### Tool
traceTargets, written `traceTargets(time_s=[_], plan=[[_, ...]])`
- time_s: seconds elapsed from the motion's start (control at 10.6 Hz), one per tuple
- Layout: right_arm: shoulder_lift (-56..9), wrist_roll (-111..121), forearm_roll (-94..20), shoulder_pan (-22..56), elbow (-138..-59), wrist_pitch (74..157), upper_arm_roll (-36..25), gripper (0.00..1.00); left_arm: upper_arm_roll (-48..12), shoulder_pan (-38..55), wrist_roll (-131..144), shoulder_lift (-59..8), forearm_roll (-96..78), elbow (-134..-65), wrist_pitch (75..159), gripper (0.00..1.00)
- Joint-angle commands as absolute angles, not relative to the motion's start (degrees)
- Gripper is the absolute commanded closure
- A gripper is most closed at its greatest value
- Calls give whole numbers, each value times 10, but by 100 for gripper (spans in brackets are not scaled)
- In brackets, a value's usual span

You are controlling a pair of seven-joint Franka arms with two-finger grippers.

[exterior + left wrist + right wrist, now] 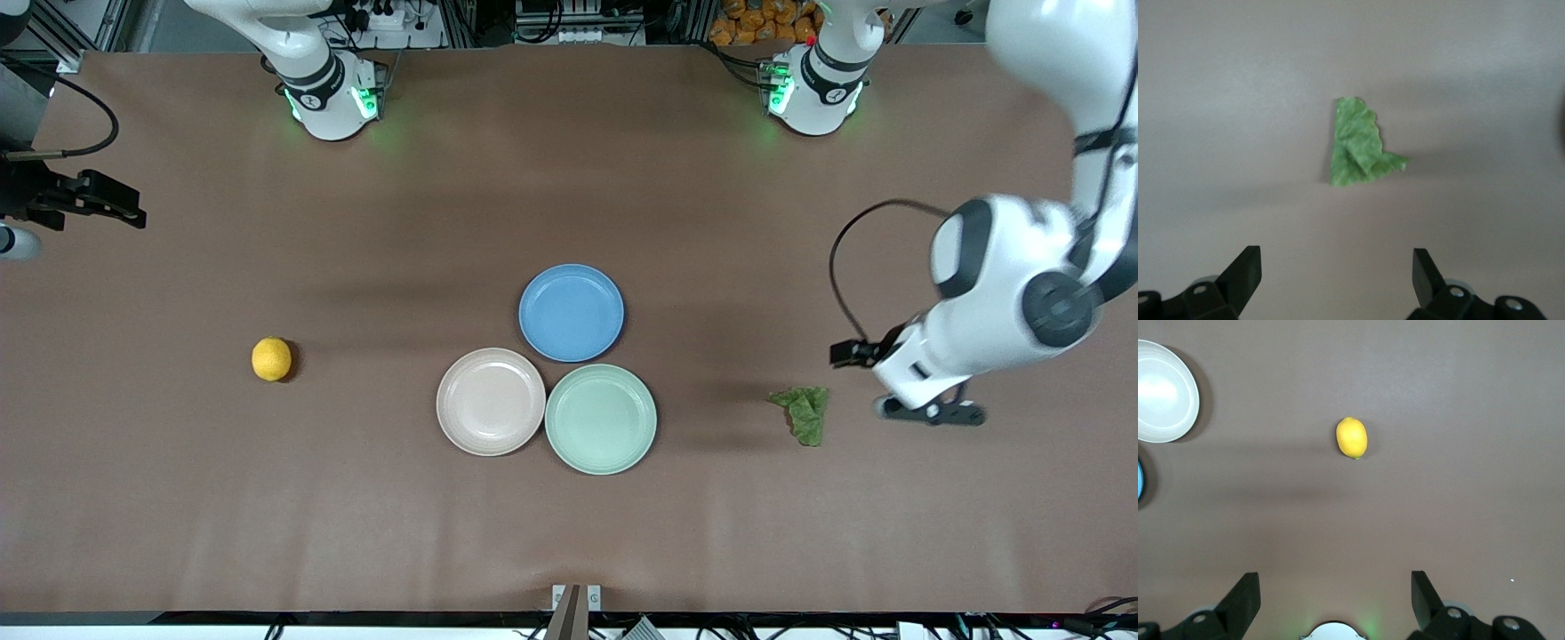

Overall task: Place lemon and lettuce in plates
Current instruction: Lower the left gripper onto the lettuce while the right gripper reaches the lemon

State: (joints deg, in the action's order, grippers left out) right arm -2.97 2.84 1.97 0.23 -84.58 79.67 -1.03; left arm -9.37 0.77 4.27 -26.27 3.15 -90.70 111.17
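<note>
Green plate (pixel 601 419) bare; left claw (pixel 1337 270) spread above lettuce (pixel 1359 143).

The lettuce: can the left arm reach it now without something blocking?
Probably yes. The lettuce lies alone on bare table, and the left gripper is open over the table beside it.

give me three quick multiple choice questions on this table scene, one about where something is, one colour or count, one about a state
1. Where does the lemon lie?
A. On the pink-beige plate
B. On the bare table toward the right arm's end
C. In the left gripper

2. How many plates are there?
A. Two
B. Three
C. Four

3. How is the left gripper?
A. Open, holding nothing
B. Shut on the lettuce
C. Shut on the lemon

Answers: 1 B, it sits alone on the table, apart from the pink-beige plate. 2 B, pink-beige, mint green plate and blue plate. 3 A, its fingers stand wide apart with the lettuce lying on the table.
</note>
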Motion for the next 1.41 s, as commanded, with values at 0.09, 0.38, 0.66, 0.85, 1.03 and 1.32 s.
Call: traceTargets(time_s=[0.09,0.38,0.66,0.85,1.03,1.32], plan=[[-19,41,-21,-26,-886,833,-10,0,-94,12,41,-312,52,-898,1170,0],[-12,57,-24,-25,-954,913,-4,0,-92,21,46,-359,52,-899,1217,0],[3,57,-25,-28,-1036,995,15,0,-90,27,47,-398,52,-898,1262,0],[-2,57,-25,-29,-1075,1041,15,0,-89,27,47,-415,61,-897,1275,0],[-7,56,-25,-29,-1149,1142,16,0,-89,27,48,-424,104,-896,1276,7],[-40,55,-26,-32,-1182,1212,16,0,-89,27,48,-444,109,-893,1303,25]])
